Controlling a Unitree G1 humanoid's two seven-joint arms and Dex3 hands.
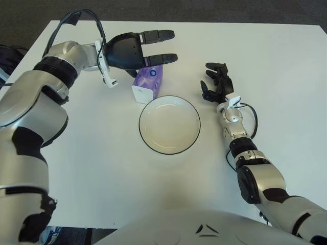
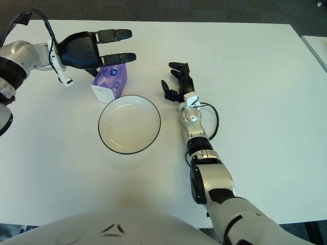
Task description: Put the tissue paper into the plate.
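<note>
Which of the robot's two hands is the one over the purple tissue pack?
Its left hand, fingers spread above the tissue pack. The right hand shows apart, to the right of the plate.

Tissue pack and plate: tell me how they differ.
The tissue pack is a purple box with a white end; the plate is round, white, with a dark rim. The pack stands taller; the plate is flat and wider. The left robot hand, fingers spread, hovers over the pack's far end, while nothing is above the plate, which is empty. The right robot hand shows right of the plate. Both sit on the white table, close together.
</note>
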